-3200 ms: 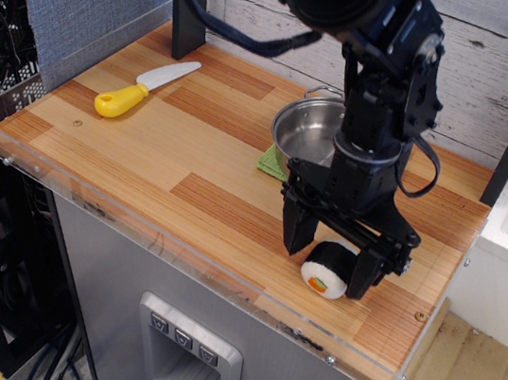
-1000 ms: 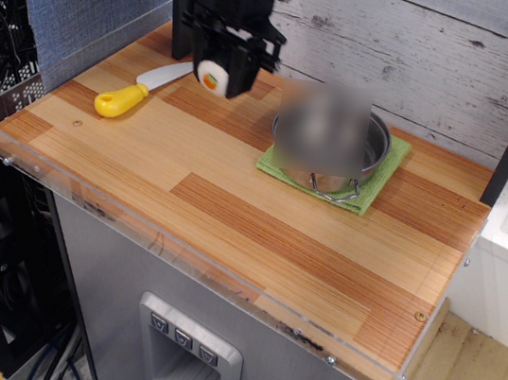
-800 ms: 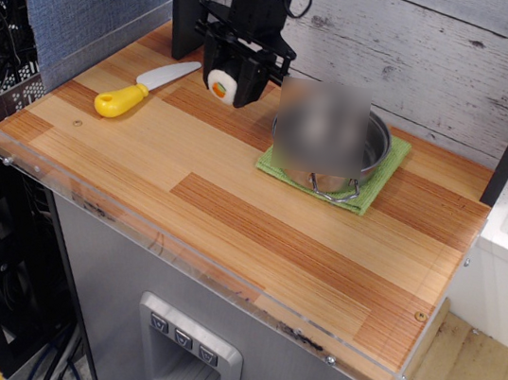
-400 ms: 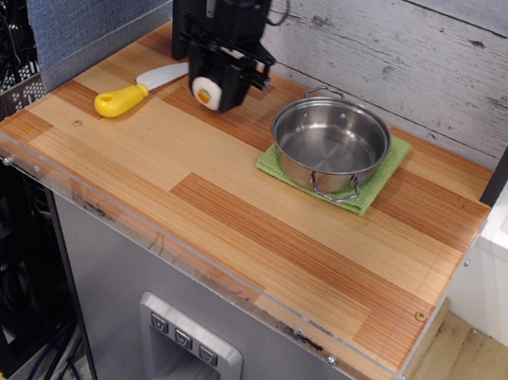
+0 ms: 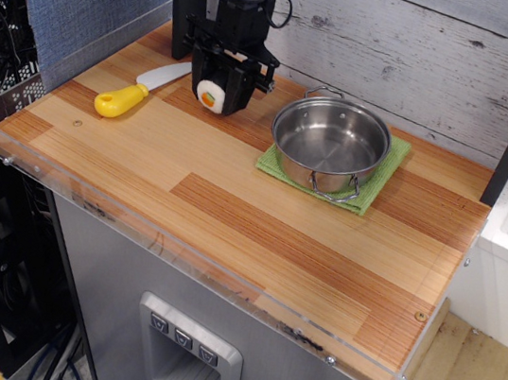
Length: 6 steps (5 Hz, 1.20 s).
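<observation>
White sushi-roll toy with orange centre (image 5: 211,97) is clenched in the black gripper (image 5: 218,89) — low over the wooden tabletop (image 5: 233,201). Yellow-handled knife (image 5: 141,89) lies near.

Your tool (image 5: 217,89) at the back of the wooden desk (image 5: 231,215), its fingers clamped on a white toy sushi roll (image 5: 209,97) close above the boards, yellow-handled knife (image 5: 140,90) near it toward the picture's left, steel pot (image 5: 330,144) standing on a green cloth (image 5: 374,184) toward the right.
</observation>
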Each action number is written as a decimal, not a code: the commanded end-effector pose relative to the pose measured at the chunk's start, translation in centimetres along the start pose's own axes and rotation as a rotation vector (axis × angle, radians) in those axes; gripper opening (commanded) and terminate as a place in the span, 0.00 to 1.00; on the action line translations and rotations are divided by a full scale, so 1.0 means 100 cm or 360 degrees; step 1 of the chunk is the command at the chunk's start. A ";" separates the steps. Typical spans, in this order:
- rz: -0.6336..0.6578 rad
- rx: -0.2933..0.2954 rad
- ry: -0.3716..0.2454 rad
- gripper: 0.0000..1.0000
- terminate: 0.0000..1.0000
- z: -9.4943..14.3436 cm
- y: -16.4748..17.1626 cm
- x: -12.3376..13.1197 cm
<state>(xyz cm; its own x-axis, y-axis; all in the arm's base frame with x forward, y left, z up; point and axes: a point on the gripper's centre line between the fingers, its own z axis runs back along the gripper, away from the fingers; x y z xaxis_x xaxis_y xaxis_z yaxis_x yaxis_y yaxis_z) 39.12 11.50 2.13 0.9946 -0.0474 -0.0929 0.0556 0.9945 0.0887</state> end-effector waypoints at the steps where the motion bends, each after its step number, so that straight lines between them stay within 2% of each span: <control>1: -0.0047 0.0069 -0.0087 1.00 0.00 0.034 -0.010 -0.005; 2: -0.0048 0.0062 -0.0135 1.00 0.00 0.059 -0.011 -0.015; 3: -0.0039 0.0024 -0.0148 1.00 0.00 0.088 -0.021 -0.036; 4: -0.0036 0.0004 -0.0149 1.00 0.00 0.105 -0.031 -0.054; 5: -0.0030 0.0024 -0.0159 1.00 0.00 0.113 -0.046 -0.066; 6: 0.0002 0.0056 -0.0245 1.00 0.00 0.120 -0.057 -0.075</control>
<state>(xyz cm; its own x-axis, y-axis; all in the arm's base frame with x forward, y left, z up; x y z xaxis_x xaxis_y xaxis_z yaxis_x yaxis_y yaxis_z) 32.75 4.87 12.32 0.9982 -0.0598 0.0076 0.0586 0.9920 0.1120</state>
